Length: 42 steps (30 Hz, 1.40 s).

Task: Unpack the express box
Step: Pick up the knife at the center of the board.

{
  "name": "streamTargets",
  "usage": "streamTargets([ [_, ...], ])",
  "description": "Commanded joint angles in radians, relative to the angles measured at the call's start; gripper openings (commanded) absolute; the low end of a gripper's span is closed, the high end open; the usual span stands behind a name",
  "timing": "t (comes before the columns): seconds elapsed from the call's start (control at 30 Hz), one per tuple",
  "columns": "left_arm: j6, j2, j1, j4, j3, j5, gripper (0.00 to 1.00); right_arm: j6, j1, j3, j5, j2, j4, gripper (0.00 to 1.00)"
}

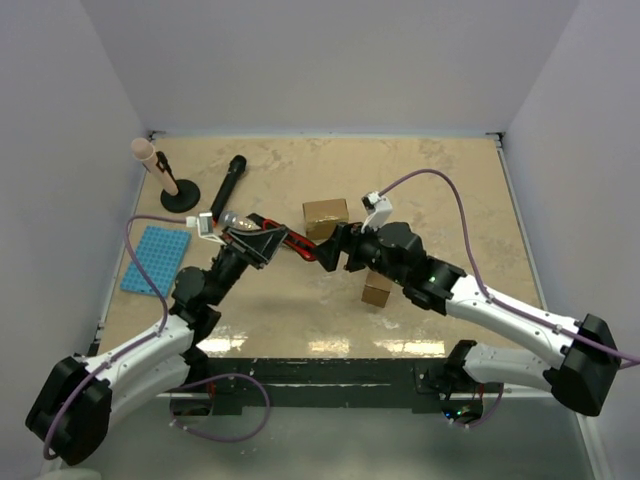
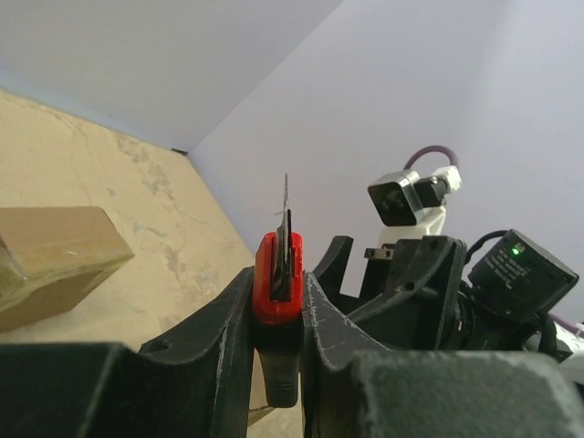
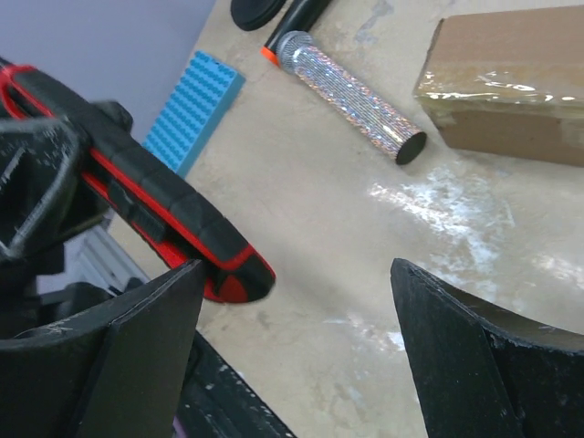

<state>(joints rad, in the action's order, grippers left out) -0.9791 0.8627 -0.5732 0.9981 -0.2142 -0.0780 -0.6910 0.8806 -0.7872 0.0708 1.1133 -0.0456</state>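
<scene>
The express box (image 1: 326, 217), brown cardboard sealed with clear tape, sits mid-table; it also shows in the right wrist view (image 3: 511, 91) and the left wrist view (image 2: 55, 260). My left gripper (image 1: 262, 240) is shut on a red and black utility knife (image 1: 292, 245), whose thin blade sticks up between the fingers (image 2: 276, 265). My right gripper (image 1: 335, 252) stands open just right of the knife's end. In the right wrist view the knife's rounded butt (image 3: 228, 265) lies beside the left finger (image 3: 137, 338), not touching the right one.
A smaller brown box (image 1: 377, 289) lies partly under the right arm. A glittery silver microphone (image 3: 351, 91), a black microphone (image 1: 230, 177), a round black stand (image 1: 180, 198) with a pink handle and a blue studded plate (image 1: 156, 260) occupy the left side.
</scene>
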Motion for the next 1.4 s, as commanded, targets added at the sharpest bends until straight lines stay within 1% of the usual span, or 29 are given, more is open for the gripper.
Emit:
streamTargets([
  [0.0,0.045,0.024,0.048,-0.062,-0.091,-0.069,0.00,0.137,-0.002,-0.027,0.025,-0.052,0.070,0.88],
  [0.1,0.057,0.059,0.070,-0.133,-0.139,-0.095,0.00,0.194,-0.002,-0.040,-0.038,-0.089,0.056,0.88],
  [0.17,0.060,0.074,0.073,-0.113,-0.157,-0.140,0.00,0.203,0.000,-0.050,-0.069,-0.099,0.050,0.88],
  [0.23,0.037,0.094,0.073,-0.040,-0.159,-0.199,0.00,0.212,0.000,-0.056,-0.117,-0.116,-0.005,0.88],
  [0.33,0.001,0.113,0.073,0.026,-0.165,-0.258,0.00,0.216,-0.002,-0.076,-0.189,-0.113,-0.055,0.88],
  [0.47,-0.033,0.125,0.075,0.082,-0.169,-0.321,0.00,0.231,-0.002,-0.135,-0.195,-0.083,-0.040,0.89],
  [0.6,-0.058,0.128,0.076,0.132,-0.169,-0.388,0.00,0.248,-0.008,-0.149,-0.210,-0.076,-0.031,0.89],
  [0.7,-0.102,0.140,0.085,0.230,-0.149,-0.410,0.00,0.251,-0.014,-0.150,-0.246,-0.078,-0.031,0.89],
  [0.73,-0.134,0.147,0.090,0.291,-0.136,-0.420,0.00,0.252,-0.014,-0.147,-0.264,-0.078,-0.039,0.88],
  [0.77,-0.153,0.160,0.093,0.331,-0.126,-0.419,0.00,0.252,-0.017,-0.146,-0.270,-0.076,-0.037,0.88],
  [0.8,-0.194,0.171,0.096,0.421,-0.114,-0.401,0.00,0.251,-0.017,-0.144,-0.272,-0.079,-0.042,0.88],
  [0.87,-0.233,0.194,0.098,0.514,-0.070,-0.356,0.00,0.226,-0.025,-0.113,-0.287,-0.104,-0.077,0.88],
  [0.9,-0.268,0.203,0.098,0.596,-0.054,-0.301,0.00,0.210,-0.029,-0.100,-0.292,-0.113,-0.130,0.88],
  [0.97,-0.291,0.235,0.098,0.655,-0.037,-0.273,0.00,0.139,-0.037,-0.049,-0.327,-0.135,-0.201,0.88],
  [1.0,-0.303,0.246,0.098,0.684,-0.039,-0.263,0.00,0.111,-0.037,-0.034,-0.336,-0.139,-0.280,0.88],
  [1.03,-0.305,0.254,0.098,0.694,-0.039,-0.253,0.00,0.052,-0.037,0.001,-0.345,-0.141,-0.328,0.88],
  [1.1,-0.303,0.259,0.096,0.718,-0.028,-0.198,0.00,-0.007,-0.037,0.032,-0.365,-0.132,-0.452,0.88],
  [1.13,-0.302,0.256,0.098,0.723,-0.021,-0.183,0.00,-0.051,-0.038,0.048,-0.365,-0.127,-0.479,0.88],
  [1.23,-0.279,0.231,0.096,0.711,-0.031,-0.148,0.00,-0.079,-0.037,0.055,-0.362,-0.095,-0.520,0.86],
  [1.37,-0.265,0.210,0.096,0.686,-0.051,-0.146,0.00,-0.068,-0.037,0.034,-0.371,-0.052,-0.493,0.83],
])
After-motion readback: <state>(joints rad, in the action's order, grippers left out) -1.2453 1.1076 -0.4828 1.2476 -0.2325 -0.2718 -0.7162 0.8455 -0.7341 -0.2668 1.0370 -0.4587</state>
